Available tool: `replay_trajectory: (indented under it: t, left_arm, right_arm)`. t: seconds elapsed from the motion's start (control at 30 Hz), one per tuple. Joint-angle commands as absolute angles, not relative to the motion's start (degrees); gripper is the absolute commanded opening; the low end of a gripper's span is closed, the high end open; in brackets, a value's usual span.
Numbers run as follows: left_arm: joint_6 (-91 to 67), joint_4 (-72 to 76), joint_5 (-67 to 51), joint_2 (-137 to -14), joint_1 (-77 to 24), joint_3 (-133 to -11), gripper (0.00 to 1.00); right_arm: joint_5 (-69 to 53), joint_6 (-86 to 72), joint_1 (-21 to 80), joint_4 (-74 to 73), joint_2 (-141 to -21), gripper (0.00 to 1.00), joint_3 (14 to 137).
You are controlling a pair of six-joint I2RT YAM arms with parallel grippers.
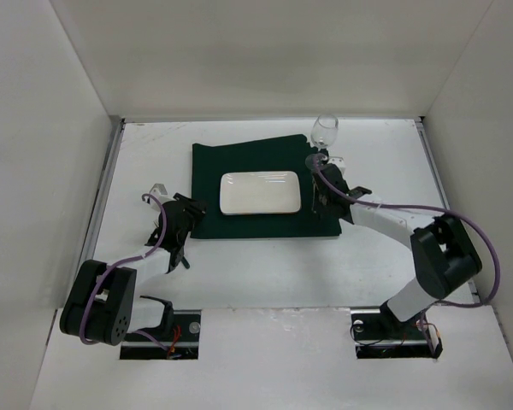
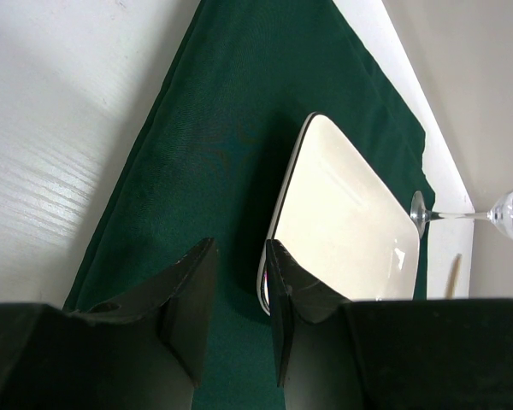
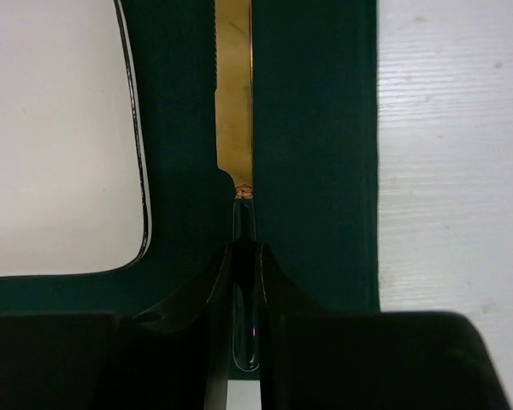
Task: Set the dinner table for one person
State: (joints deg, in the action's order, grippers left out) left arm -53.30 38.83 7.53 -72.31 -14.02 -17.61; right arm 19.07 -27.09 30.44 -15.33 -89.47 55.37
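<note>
On the white dinner table [image 1: 154, 162] lies a dark green placemat [image 1: 239, 158] with a white rectangular plate [image 1: 261, 193] on it. In the right wrist view, a knife with a gold blade [image 3: 233, 111] and a dark glossy handle lies on the placemat [image 3: 316, 128], just right of the plate [image 3: 60, 137]. My right gripper [image 3: 244, 248] is shut on that handle. My left gripper [image 2: 231, 248] is open over the placemat's left part, nothing between its fingers. The plate's near edge [image 2: 278, 222] is beside its right finger.
A clear wine glass [image 1: 325, 130] stands just past the placemat's far right corner; it also shows in the left wrist view [image 2: 496, 212]. White walls enclose the table on three sides. Both arm bases sit at the near edge.
</note>
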Motion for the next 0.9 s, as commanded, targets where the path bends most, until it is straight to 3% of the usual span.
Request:
replay_trajectory:
  t: [0.0, 0.87]
  left_arm:
    - [-53.61, 42.28, 7.56, -72.25, -13.84, -17.31, 0.28]
    - [-53.96, 42.28, 7.29, -72.69, -13.93, -17.4, 0.28]
  right_arm:
    - [16.17, -26.45, 30.45, -11.69, -91.49, 0.09, 59.23]
    - [15.38, -30.32, 28.96, -11.69, -97.29, 0.1, 59.06]
